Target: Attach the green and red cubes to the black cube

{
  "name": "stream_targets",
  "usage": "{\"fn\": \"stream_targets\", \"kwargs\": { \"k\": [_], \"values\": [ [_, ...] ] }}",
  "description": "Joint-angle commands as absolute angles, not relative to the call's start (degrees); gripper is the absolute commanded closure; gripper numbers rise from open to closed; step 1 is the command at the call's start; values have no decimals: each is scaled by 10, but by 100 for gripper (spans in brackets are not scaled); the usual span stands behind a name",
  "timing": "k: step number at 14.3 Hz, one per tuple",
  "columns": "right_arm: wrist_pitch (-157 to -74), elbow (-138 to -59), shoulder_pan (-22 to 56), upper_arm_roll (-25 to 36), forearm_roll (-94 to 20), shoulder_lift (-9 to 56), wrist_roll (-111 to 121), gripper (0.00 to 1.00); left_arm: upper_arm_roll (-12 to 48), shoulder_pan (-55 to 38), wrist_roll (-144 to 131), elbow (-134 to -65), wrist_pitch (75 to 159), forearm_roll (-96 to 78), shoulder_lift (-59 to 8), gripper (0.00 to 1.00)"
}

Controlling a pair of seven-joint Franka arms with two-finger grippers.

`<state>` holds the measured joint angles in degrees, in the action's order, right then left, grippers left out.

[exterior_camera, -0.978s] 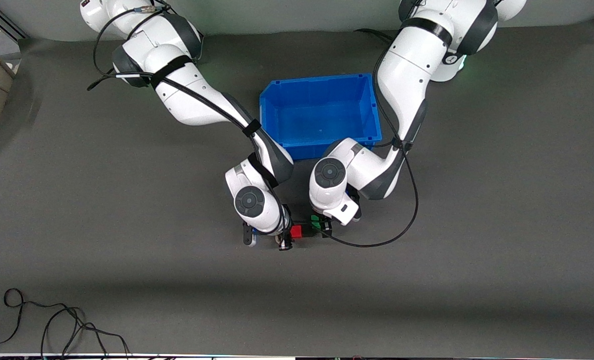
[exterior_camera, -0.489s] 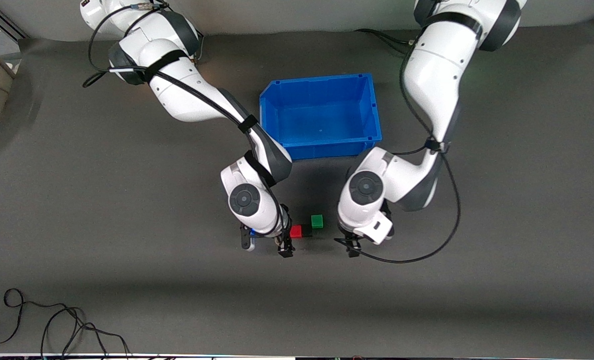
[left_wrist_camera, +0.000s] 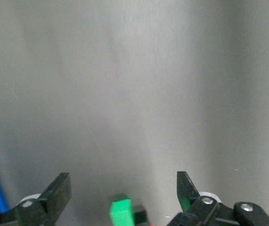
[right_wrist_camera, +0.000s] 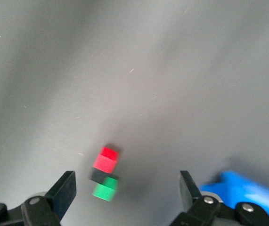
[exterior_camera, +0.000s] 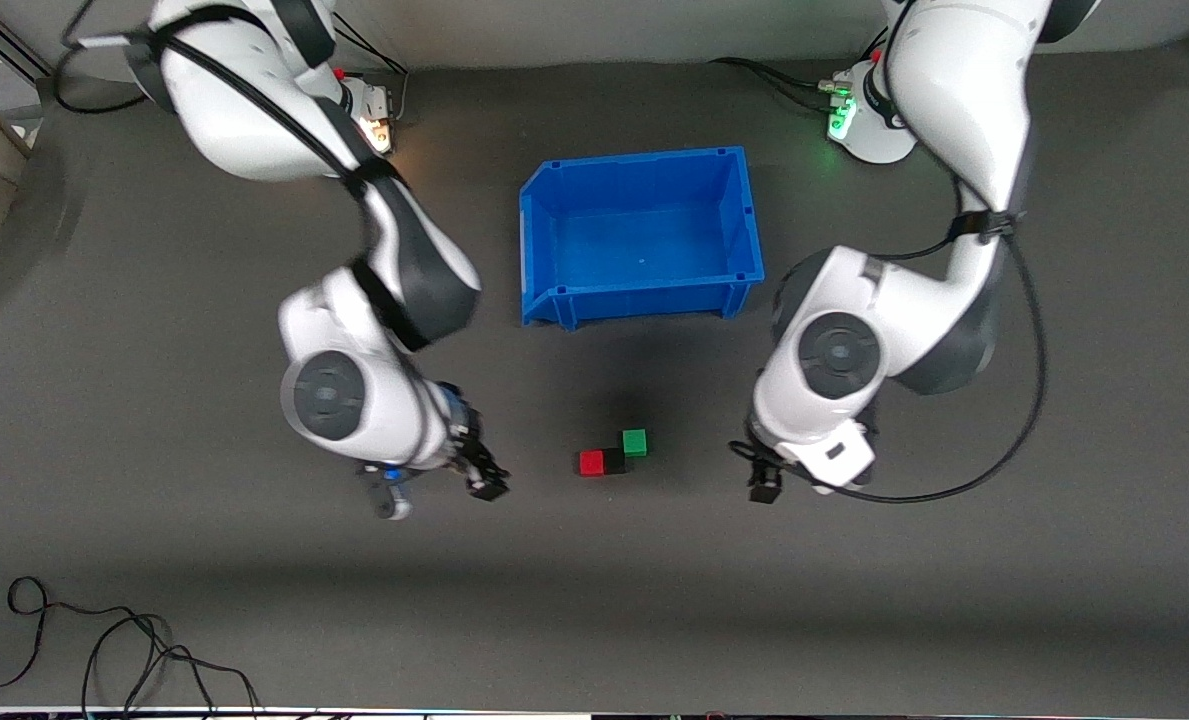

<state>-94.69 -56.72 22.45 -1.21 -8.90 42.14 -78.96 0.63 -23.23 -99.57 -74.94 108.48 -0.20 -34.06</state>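
On the worktop (exterior_camera: 854, 600), red cube (exterior_camera: 591, 462), black cube (exterior_camera: 614, 461) and green cube (exterior_camera: 635, 442) sit joined; left hand (exterior_camera: 764, 480) and right hand (exterior_camera: 434, 490) hang released, apparently nothing left.

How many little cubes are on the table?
3, together on the mat, nearer the camera than the blue bin: the red cube, the black cube touching it, and the green cube at the black one's corner. None seem hidden.

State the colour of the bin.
Bright blue bin; clearest in the front view.
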Motion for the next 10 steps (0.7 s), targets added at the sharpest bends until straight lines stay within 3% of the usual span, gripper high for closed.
{"fn": "stream_targets", "kwargs": {
  "k": [1, 5, 10],
  "values": [
    [-827, -615, 168, -14, -98, 316, -612, 3, 12, -182, -863, -786, 1022, -15, -273, 0],
    [-714, -666, 117, 11, -84, 187, -390, 2, 11, -106, -659, -793, 934, -31, -214, 0],
    [-663, -695, 118, 79, -41, 135, -170, 1, 10, -14, -336, -809, 869, -36, -150, 0]
  ]
}}
